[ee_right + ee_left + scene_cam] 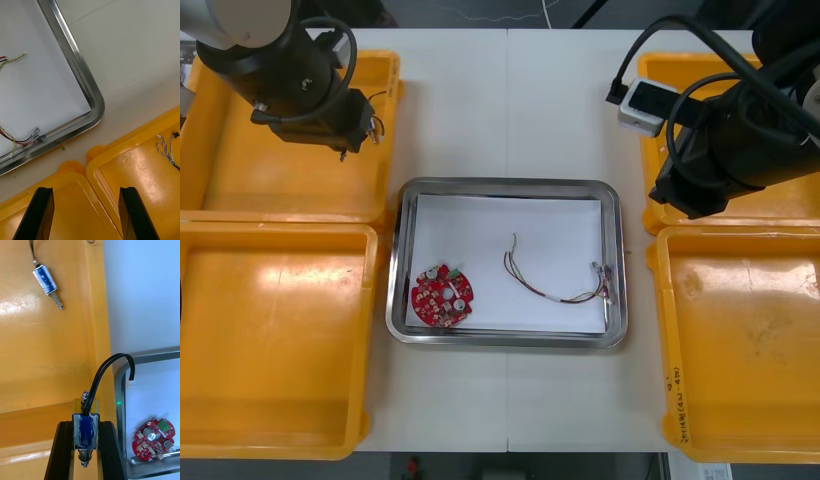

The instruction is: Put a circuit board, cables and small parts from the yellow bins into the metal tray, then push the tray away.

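No legible txt, brand or nr anywhere. Only writing: a dark handwritten scrawl (675,408) on the rim of the near-right yellow bin (661,320), approx 4 o'clock from the metal tray (506,185). Runs lengthwise along the rim w/ a separate small mark above it; chars too small to read. No readable print on the round red circuit board (442,295), at 7 o'clock inside the tray.

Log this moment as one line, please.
left gripper: shut on small metal part, over far left bin | right gripper: open, over right bins | metal tray: circuit board, cable
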### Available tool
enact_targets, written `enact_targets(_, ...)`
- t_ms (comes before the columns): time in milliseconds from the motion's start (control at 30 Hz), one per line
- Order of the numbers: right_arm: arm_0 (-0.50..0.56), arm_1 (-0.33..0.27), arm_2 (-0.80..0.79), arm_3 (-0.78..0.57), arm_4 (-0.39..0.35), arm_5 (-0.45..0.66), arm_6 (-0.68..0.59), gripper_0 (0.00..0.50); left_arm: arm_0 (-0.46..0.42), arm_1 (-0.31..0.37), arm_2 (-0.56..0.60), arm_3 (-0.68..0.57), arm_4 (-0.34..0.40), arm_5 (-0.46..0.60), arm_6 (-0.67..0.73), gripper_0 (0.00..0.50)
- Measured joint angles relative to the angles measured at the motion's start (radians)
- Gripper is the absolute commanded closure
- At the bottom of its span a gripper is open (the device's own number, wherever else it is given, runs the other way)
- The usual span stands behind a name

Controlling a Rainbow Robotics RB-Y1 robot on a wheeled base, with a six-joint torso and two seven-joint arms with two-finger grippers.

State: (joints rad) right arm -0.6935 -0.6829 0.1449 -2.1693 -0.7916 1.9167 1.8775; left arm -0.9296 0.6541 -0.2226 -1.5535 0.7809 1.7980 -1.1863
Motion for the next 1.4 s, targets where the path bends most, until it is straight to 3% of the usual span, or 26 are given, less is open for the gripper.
enact_targets(333,-0.006,-0.012,-0.135,0.161,0.012,0.0,-0.003,0.0,0.001,0.0,-0.08,-0.059,0.048,-0.034,0.0,0.499)
enact_targets(633,-0.105,-0.012,-0.155,0.376,0.111,0.0,-0.04,0.0,0.001,-0.005,-0.172,-0.061,0.07,-0.125,0.0,0.498)
enact_targets(833,-0.204,-0.003,-0.155,0.569,0.18,0.0,-0.223,0.0,0.001,-0.023,-0.213,-0.061,0.07,-0.154,0.0,0.499)
enact_targets(1033,-0.289,0.024,-0.155,0.722,0.257,0.0,-0.305,0.0,0.001,-0.033,-0.28,-0.061,0.066,-0.179,0.0,0.5)
enact_targets(1400,-0.386,0.079,-0.161,0.953,0.336,0.0,-0.714,0.0,0.001,-0.045,-0.362,0.026,0.065,-0.255,0.0,0.499)
